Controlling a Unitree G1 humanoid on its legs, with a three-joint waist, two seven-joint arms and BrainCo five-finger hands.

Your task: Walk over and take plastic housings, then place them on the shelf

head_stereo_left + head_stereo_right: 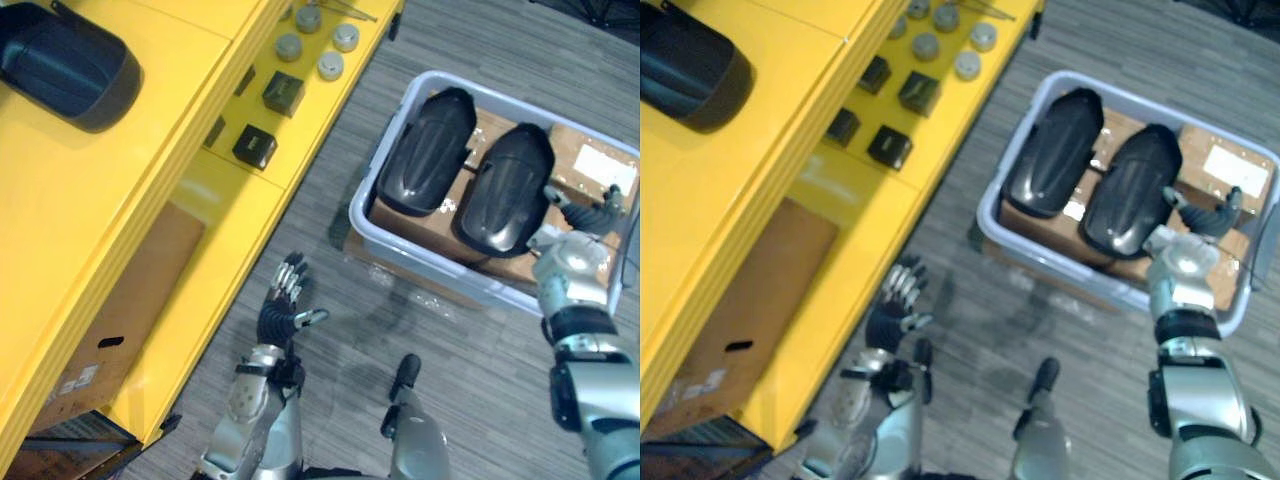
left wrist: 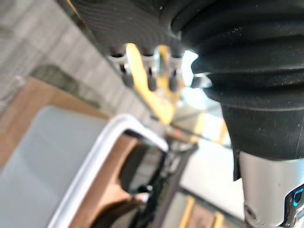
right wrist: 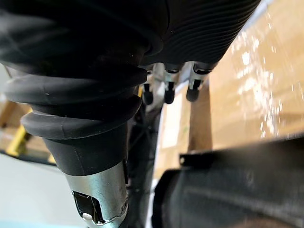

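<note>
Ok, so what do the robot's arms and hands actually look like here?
Both arms are silver-grey metal segments with black bands at the joints. The left arm ends in the left hand, the right arm in the right hand. Each hand has a dark ribbed cover over its wrist and back, and slim silver fingers with dark tips.

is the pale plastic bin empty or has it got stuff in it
Not empty: a black plastic housing and a second housing lie side by side in the pale bin, on brown cardboard boxes.
</note>
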